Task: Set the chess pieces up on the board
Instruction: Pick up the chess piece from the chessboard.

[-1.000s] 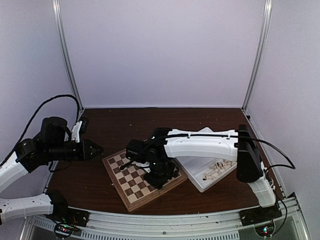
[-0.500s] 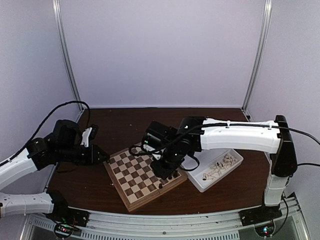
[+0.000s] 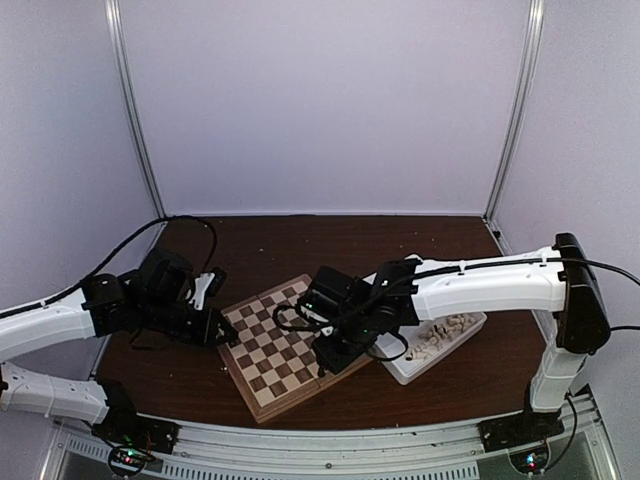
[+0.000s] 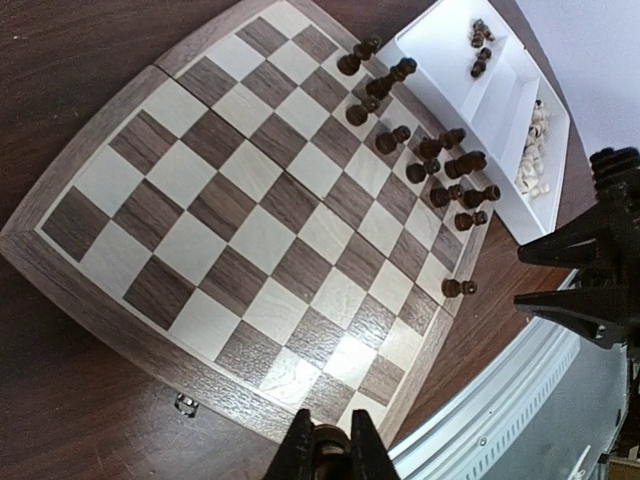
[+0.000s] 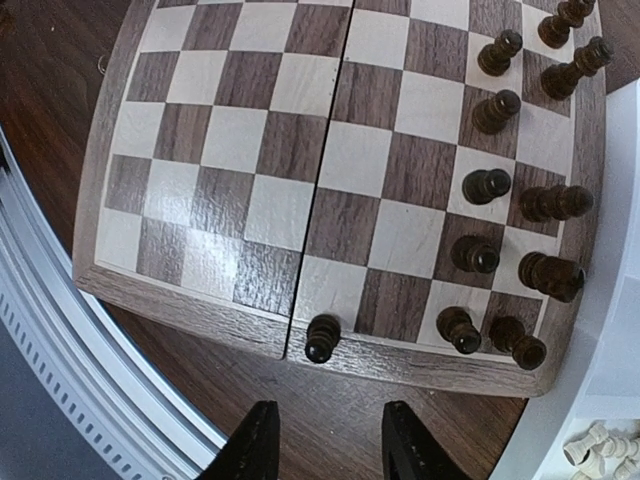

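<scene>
Your right jaws hang part open and empty just near of a stray pawn (image 5: 322,338) on the board's (image 5: 250,190) near border. Clip it and it falls to the worktop (image 5: 40,90). Dark pieces (image 5: 485,185) crowd the right files, beside the tray (image 4: 450,60). Your left jaws, shut, reach in from the left, so the arms could clash.

We get soft, even light, pale glare on near squares of the board (image 4: 270,215), and wrist views bowed at their edges
</scene>
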Robot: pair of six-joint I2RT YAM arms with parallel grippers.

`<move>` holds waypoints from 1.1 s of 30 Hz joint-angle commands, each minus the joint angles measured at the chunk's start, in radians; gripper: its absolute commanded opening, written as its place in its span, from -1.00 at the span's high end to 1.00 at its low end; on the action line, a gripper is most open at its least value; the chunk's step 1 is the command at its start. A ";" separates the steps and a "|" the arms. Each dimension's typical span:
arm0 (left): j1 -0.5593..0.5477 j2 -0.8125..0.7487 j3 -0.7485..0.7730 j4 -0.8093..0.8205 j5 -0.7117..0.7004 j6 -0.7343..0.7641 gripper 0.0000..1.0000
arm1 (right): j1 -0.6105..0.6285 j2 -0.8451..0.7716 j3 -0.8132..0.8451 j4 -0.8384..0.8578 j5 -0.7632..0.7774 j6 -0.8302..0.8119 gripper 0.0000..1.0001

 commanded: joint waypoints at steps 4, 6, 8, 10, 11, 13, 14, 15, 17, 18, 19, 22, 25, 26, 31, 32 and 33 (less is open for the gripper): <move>-0.064 0.073 0.050 0.048 -0.070 0.038 1.00 | 0.015 0.023 0.021 0.038 0.021 0.008 0.24; -0.066 0.076 0.055 0.048 -0.074 0.042 1.00 | 0.017 0.036 0.037 0.029 0.031 0.002 0.24; -0.067 0.076 0.057 0.048 -0.079 0.045 1.00 | 0.018 0.051 0.051 0.014 0.046 -0.003 0.24; -0.067 0.075 0.056 0.047 -0.080 0.047 1.00 | 0.020 0.067 0.066 -0.002 0.054 -0.007 0.24; -0.067 0.074 0.055 0.046 -0.079 0.047 1.00 | 0.020 0.074 0.071 -0.011 0.055 -0.008 0.25; -0.067 0.074 0.052 0.042 -0.080 0.049 1.00 | 0.021 0.088 0.076 -0.014 0.055 -0.013 0.25; -0.067 0.073 0.050 0.039 -0.081 0.049 1.00 | 0.022 0.092 0.079 -0.013 0.055 -0.014 0.26; -0.067 0.072 0.048 0.036 -0.082 0.049 1.00 | 0.023 0.098 0.081 -0.013 0.055 -0.015 0.27; -0.067 0.066 0.043 0.032 -0.083 0.050 1.00 | 0.024 0.110 0.087 -0.013 0.055 -0.016 0.31; -0.067 0.062 0.043 0.031 -0.086 0.050 1.00 | 0.025 0.115 0.089 -0.015 0.055 -0.015 0.33; -0.067 0.057 0.042 0.030 -0.087 0.050 1.00 | 0.024 0.119 0.092 -0.017 0.065 -0.015 0.34; -0.067 0.048 0.040 0.022 -0.096 0.050 1.00 | 0.026 0.131 0.099 -0.023 0.077 -0.016 0.37; -0.067 0.044 0.040 0.017 -0.101 0.052 1.00 | 0.028 0.143 0.105 -0.028 0.078 -0.019 0.41; -0.067 0.044 0.041 0.017 -0.101 0.052 1.00 | 0.028 0.146 0.107 -0.031 0.076 -0.020 0.42; -0.067 0.049 0.042 0.018 -0.099 0.053 1.00 | 0.031 0.164 0.115 -0.039 0.065 -0.023 0.46; -0.067 0.050 0.042 0.018 -0.099 0.053 1.00 | 0.032 0.165 0.117 -0.042 0.065 -0.023 0.47; -0.067 0.051 0.041 0.018 -0.098 0.053 1.00 | 0.034 0.166 0.119 -0.043 0.065 -0.025 0.50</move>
